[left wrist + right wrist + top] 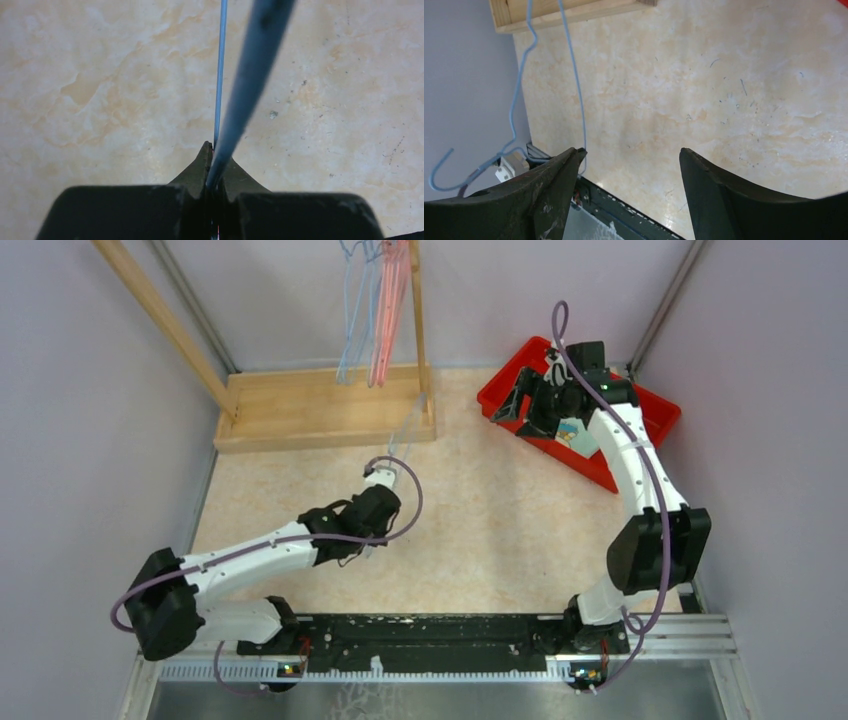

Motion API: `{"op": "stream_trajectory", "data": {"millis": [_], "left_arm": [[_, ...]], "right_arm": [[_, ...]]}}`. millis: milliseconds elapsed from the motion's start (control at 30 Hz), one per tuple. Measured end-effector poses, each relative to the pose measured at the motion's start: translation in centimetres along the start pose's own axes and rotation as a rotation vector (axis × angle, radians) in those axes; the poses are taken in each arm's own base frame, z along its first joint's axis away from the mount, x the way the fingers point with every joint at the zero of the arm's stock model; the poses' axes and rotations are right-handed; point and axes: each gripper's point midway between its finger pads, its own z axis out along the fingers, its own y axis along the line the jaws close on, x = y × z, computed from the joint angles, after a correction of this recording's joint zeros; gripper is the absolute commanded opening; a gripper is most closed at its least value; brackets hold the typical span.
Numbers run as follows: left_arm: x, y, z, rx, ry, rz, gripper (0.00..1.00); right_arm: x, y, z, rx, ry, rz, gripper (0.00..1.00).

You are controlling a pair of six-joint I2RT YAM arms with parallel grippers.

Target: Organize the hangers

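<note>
1. The left gripper (212, 152) is pressed together on one wire of the blue hanger (220, 75), which runs straight out from its closed tips. The table (100, 75) lies below. A pinch on a single wire looks like the only sure hold on so thin a frame.
2. The blue hanger appears to be lifted off the table, reaching from the left gripper toward the base of the rack (320, 410). In the right wrist view its hook curls free on the near-left side with nothing hung on it. I judge it is held by the body so the hook stays free for hanging.
3. The rack is wooden and stands at the far left. The hung hangers (375, 310), some blue and some pink-red, dangle in a bunch beside its upright post. That is likely where this one belongs, next to its own colour.
4. The right gripper (631, 160) has its jaws apart and holds nothing. It hovers over the red bin (655, 405), well apart from the hanger. It is probably kept there to leave the left arm room.
5. The risk I see is the wire twisting in the pinch, which would turn the hook away from the bar.
</note>
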Motion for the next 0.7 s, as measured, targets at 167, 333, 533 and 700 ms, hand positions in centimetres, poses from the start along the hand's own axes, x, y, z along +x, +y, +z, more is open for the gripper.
{"op": "stream_trajectory", "data": {"millis": [167, 333, 533, 700], "left_arm": [[-1.1, 3.9, -1.1, -0.087, 0.022, -0.155, 0.0], [-3.8, 11.3, -1.9, -0.222, -0.017, -0.363, 0.0], [-7.1, 16.9, -2.9, -0.299, -0.053, -0.399, 0.0], [-12.5, 19.8, -3.0, -0.309, -0.103, -0.352, 0.0]], "right_arm": [[0.8, -0.2, 0.9, -0.028, 0.022, 0.026, 0.74], [0.8, -0.2, 1.1, -0.04, 0.022, 0.024, 0.74], [0.6, 0.0, 1.2, -0.048, 0.017, 0.018, 0.74], [0.6, -0.1, 1.1, -0.047, 0.017, 0.019, 0.74]]}}
